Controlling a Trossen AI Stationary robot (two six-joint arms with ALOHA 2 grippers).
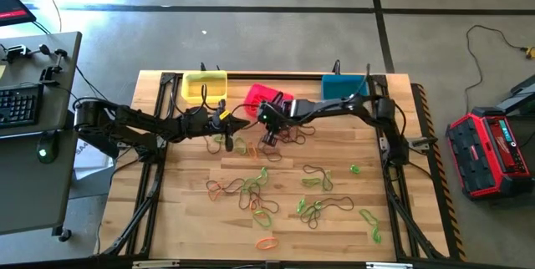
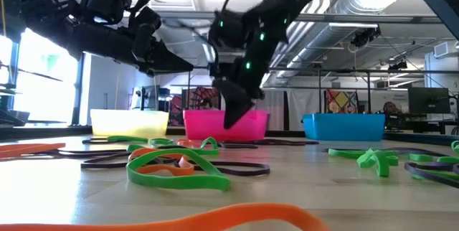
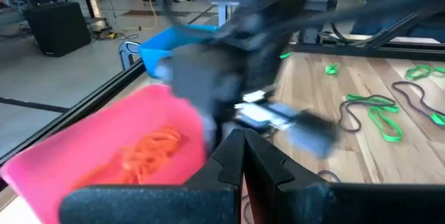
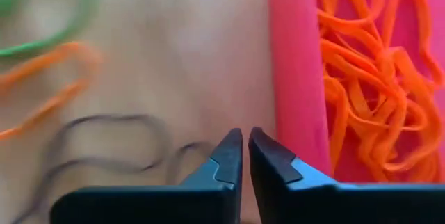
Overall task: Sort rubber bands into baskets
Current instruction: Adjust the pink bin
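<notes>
Here the right gripper [image 4: 245, 156] hangs low over the table [image 1: 184, 219] just beside the pink basket [image 1: 255, 95], fingers pressed nearly together with nothing visible between them. That basket holds a heap of orange bands [image 4: 368, 78] (a dark band [image 4: 104, 140] and a green one [image 4: 42, 15] lie on the wood close by). The left gripper [image 3: 243, 156] hovers beside the same basket, shut and empty. Many loose bands [image 1: 259, 194] are scattered over the middle and near part of the table. The yellow basket [image 1: 204, 85] and blue basket [image 1: 343, 87] flank the pink one along the far edge.
</notes>
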